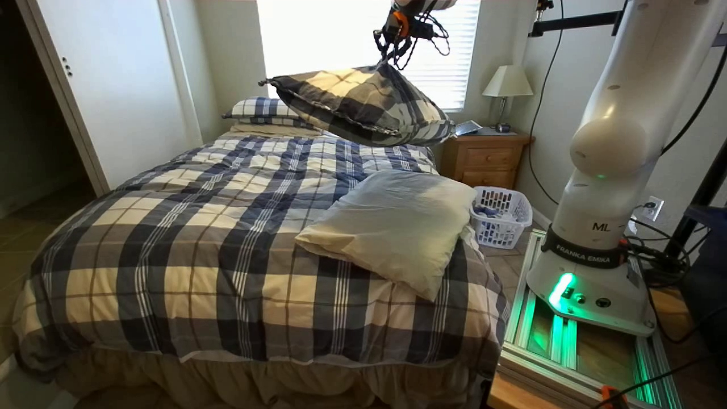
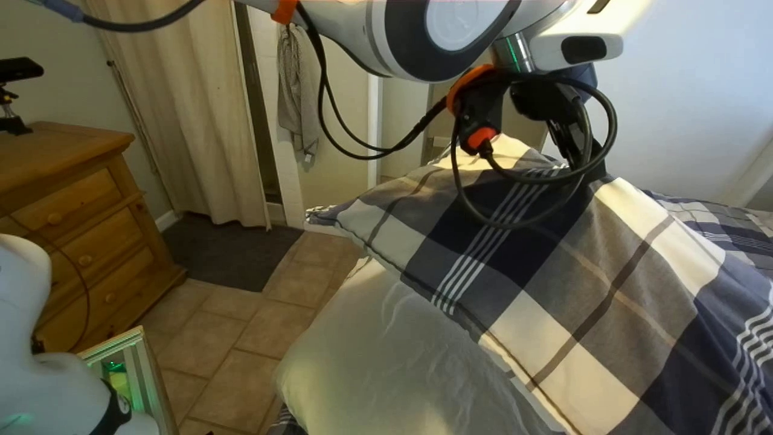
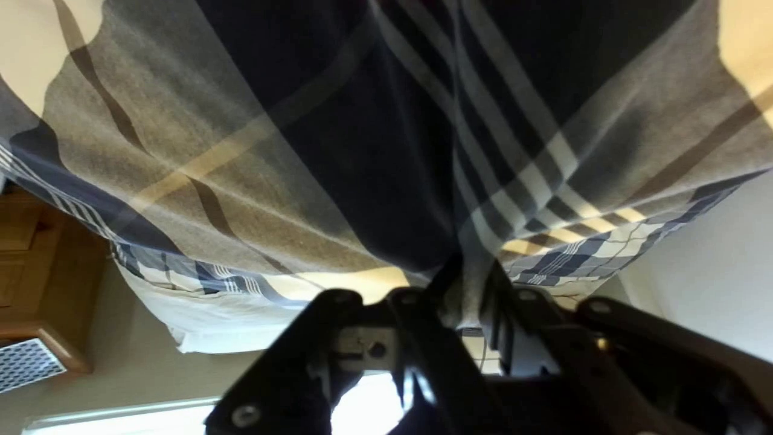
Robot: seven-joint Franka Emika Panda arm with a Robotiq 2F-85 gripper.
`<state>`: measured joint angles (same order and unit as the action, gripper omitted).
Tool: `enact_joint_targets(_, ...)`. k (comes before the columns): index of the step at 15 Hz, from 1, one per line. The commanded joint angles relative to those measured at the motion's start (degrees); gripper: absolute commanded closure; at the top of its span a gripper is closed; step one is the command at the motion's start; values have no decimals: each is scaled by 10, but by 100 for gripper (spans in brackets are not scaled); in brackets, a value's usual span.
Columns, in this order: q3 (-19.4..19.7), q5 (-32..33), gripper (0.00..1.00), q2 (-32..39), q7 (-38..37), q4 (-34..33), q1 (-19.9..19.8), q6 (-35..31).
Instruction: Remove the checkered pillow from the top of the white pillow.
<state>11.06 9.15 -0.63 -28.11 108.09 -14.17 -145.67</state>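
The checkered pillow hangs in the air, tilted, above the bed and apart from the white pillow beneath it in an exterior view. It also shows large in an exterior view and fills the upper part of the wrist view. My gripper is above it, shut on a pinched fold of its cloth. In the wrist view the fingers close on that fold. The white pillow lies flat on the near right corner of the bed. The checkered pillow partly covers it in an exterior view.
The plaid bedspread covers the bed. Another plaid pillow lies at the bed's head. A nightstand with a lamp stands beyond. A white basket stands between bed and robot base. A wooden dresser stands behind the base.
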Motion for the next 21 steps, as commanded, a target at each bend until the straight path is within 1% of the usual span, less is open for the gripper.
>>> enact_joint_targets(1,5,-2,91,1,2,-2,5,1)
enact_joint_targets(3,5,-2,91,1,2,-3,5,1)
enact_joint_targets(4,5,-2,98,1,2,-3,5,1)
enact_joint_targets(6,5,16,98,16,-4,-17,7,13)
enact_joint_targets(7,5,13,98,24,1,-21,9,15)
enact_joint_targets(12,9,5,98,68,2,-53,20,-7)
enact_joint_targets(15,9,-2,98,93,18,-80,27,-26)
enact_joint_targets(18,10,-4,98,124,24,-117,34,-36)
enact_joint_targets(21,10,-19,98,157,19,-158,39,-30)
